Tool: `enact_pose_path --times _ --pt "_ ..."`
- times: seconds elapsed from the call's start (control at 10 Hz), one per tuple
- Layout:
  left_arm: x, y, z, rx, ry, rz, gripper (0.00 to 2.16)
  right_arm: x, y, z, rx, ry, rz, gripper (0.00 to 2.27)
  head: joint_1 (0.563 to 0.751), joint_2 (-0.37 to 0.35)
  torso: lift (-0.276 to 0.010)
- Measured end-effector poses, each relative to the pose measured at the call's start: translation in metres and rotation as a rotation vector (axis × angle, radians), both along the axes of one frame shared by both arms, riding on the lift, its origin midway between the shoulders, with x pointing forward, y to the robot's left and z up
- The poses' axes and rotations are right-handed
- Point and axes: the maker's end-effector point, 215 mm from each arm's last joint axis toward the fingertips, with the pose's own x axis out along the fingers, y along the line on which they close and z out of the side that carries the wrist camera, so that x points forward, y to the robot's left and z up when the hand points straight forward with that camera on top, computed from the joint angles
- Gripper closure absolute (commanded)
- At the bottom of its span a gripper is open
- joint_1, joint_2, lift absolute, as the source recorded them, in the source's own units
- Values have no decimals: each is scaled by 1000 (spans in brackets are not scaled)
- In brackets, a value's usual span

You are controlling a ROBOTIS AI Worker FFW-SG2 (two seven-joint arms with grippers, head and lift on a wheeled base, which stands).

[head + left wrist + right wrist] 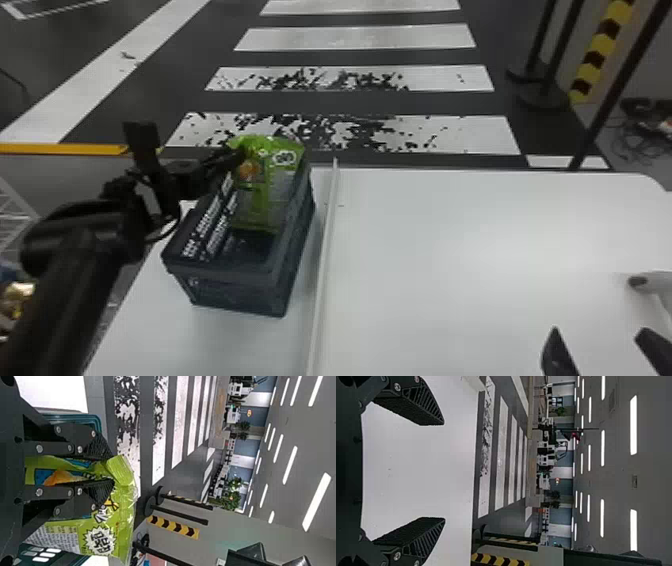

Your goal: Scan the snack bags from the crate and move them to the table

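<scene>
Left gripper (239,156), ten o'clock, is narrowly pinching a crinkly green bag (267,170) over the boxy crate (235,290); right gripper (599,331), four o'clock, is gaping empty.

The bag (259,212) is coloured green, the crate (232,287) dark blue-grey with slots that the white shows through. The counter (440,250) is finished white; the dark floor (350,102) is striped white.

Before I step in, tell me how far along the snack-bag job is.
Done: the grasp looks made, with the left pincer shut on the green snack bag.
In hand: that bag, at the crate; whether its lower end is clear, I can't tell.
Left: probably scanning it, then laying it on the white table, over which the right pincer waits open. Further bags: can't tell.
</scene>
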Motion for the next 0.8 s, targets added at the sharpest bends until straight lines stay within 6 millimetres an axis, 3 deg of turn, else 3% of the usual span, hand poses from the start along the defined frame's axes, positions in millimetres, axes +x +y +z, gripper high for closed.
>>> enact_pose_path --times 0.3,0.5,0.8 --pt "-7 1 2 -27 -12 9 1868 2 1 0 6 -5 -2 144 695 115 -95" --pt "-26 -4 9 -39 -19 33 1892 3 1 2 5 -13 -1 144 695 111 -95" --pt "-55 12 26 -10 -29 103 1895 6 2 5 9 -23 12 144 695 130 -95"
